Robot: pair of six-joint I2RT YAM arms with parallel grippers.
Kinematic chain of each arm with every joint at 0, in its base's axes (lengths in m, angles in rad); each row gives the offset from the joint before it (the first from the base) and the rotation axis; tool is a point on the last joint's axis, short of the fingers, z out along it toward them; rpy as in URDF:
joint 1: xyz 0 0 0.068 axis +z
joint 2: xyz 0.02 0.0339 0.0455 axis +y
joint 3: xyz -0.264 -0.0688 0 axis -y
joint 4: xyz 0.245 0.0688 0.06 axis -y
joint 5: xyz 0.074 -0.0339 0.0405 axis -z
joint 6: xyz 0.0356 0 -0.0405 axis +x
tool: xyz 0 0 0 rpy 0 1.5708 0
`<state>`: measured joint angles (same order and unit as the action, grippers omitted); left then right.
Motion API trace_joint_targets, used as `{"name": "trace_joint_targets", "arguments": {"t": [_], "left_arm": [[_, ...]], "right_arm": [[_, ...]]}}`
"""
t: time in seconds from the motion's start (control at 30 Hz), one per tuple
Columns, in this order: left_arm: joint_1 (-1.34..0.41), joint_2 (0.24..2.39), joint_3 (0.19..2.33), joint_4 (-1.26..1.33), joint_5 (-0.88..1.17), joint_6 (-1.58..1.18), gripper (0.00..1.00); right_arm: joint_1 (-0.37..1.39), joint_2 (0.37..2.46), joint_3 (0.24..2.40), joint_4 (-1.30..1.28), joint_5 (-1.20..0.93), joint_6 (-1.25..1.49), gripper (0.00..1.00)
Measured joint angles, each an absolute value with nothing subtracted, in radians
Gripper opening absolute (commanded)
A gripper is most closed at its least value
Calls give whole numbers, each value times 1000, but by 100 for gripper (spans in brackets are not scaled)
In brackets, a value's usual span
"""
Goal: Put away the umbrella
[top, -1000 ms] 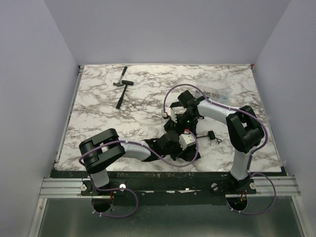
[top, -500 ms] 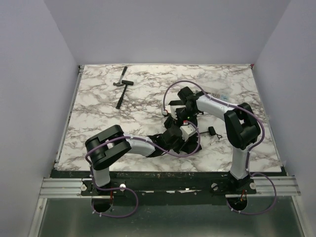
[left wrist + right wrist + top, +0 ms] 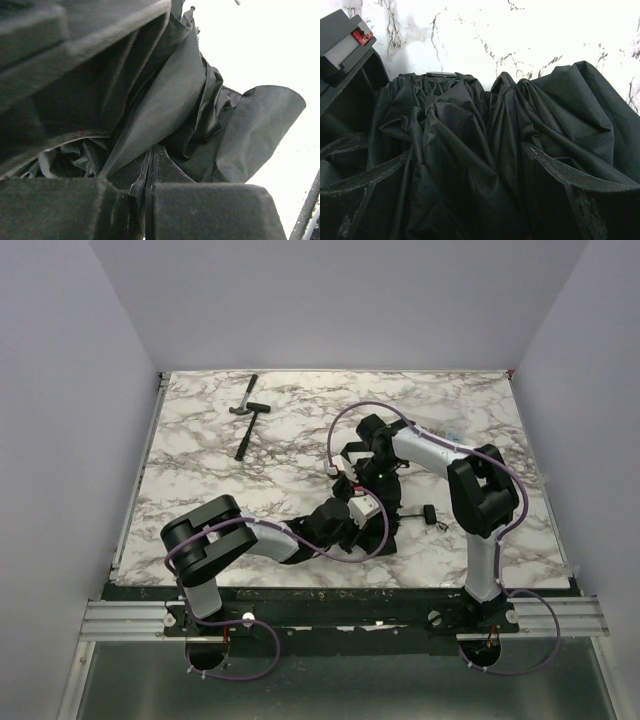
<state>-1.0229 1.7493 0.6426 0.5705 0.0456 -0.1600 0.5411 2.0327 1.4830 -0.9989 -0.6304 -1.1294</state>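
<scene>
The umbrella (image 3: 384, 536) lies crumpled on the marble table, front of centre, its black canopy (image 3: 560, 100) bunched into folds. Its small handle with strap (image 3: 430, 512) sticks out to the right. My left gripper (image 3: 350, 512) reaches in from the left and is shut on a fold of the canopy (image 3: 260, 125); in the left wrist view its fingers meet (image 3: 149, 187) with fabric pinched between them. My right gripper (image 3: 362, 472) hangs over the far side of the canopy. It is open (image 3: 465, 160), with its fingers straddling a ridge of cloth. The ribs and most of the shaft are hidden.
A small black-handled hammer (image 3: 246, 412) lies at the far left of the marble table (image 3: 200, 480). The left gripper's body (image 3: 345, 45) shows at the upper left of the right wrist view, close to the right fingers. Walls enclose the table on three sides.
My right gripper has opened over the canopy and shifted slightly left. The left arm has kept its grip and drawn the fabric a little to the left.
</scene>
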Motion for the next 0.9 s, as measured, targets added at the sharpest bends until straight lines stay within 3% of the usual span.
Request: {"name": "trace_joint_targets", "arguments": {"t": [0.4, 0.9], "left_arm": [[-993, 1745, 712, 431, 32, -294, 0], [-1122, 1686, 521, 649, -402, -204, 0]], "right_arm": [[511, 1971, 1361, -876, -630, -1088, 82], [546, 2020, 1487, -1024, -590, -1035, 84]]}}
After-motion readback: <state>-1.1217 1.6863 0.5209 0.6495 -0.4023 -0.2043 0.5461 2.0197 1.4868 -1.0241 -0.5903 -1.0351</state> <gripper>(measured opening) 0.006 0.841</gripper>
